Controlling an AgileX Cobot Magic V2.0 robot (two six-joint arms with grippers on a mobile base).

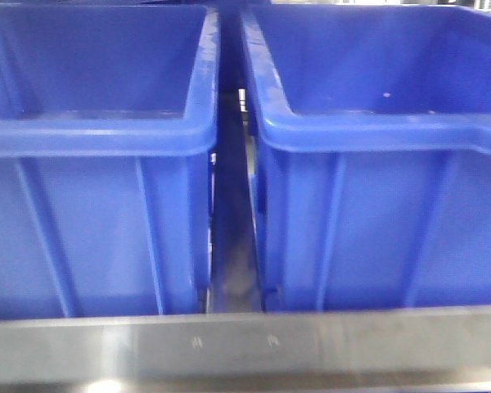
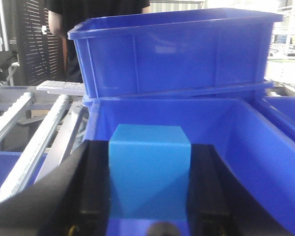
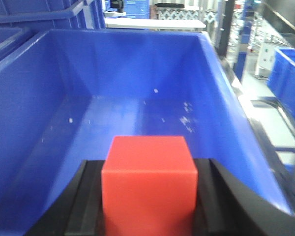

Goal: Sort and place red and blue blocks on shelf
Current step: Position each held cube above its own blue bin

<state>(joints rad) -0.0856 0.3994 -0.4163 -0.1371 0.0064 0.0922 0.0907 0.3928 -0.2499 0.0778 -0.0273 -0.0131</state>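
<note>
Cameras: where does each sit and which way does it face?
Front view: low, facing two large blue plastic bins behind a brushed steel shelf rail; no robot parts visible.
Left wrist: looks along left gripper, shut on bright blue cube, into a blue bin.
Right wrist: looks along right gripper, shut on bright red cube, into a white-flecked blue bin.
Shared: both wrist views show a clamped cube above a bin.

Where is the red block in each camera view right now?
Front: not in it.
Left wrist: not in it; the blue block is held there instead.
Right wrist: the red block is bottom centre, held by the right gripper, over a bin's floor.
Shared landmark: the blue bins, in all three.
</note>
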